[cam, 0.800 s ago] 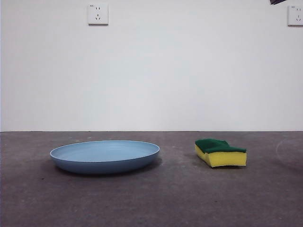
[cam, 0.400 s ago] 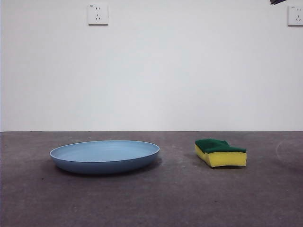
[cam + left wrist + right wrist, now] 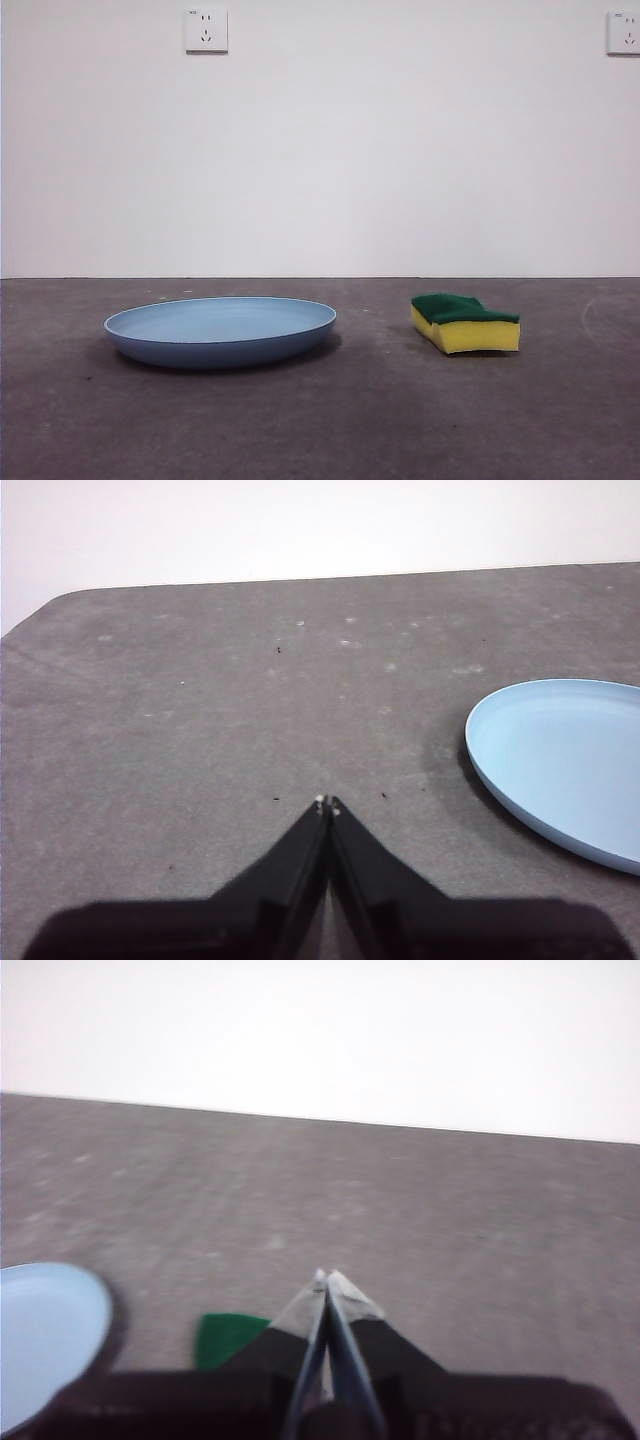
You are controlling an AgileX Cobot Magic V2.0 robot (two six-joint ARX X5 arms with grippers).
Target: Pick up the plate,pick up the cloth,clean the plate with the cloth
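The light-blue plate lies flat on the grey table, left of centre in the front view. To its right sits the cloth, a yellow sponge block with a dark green top. Neither arm shows in the front view. My left gripper is shut, empty, above bare table, with the plate off to one side. Shut and empty as well, my right gripper hovers above the table; a green corner of the cloth and part of the plate peek out beside its jaws.
A white wall with two sockets stands behind the table. The table's far edge and rounded corner show in the left wrist view. A faint round mark is on the table at the far right.
The black tip at the front view's top right corner has gone out of view. Plate and cloth have not moved.
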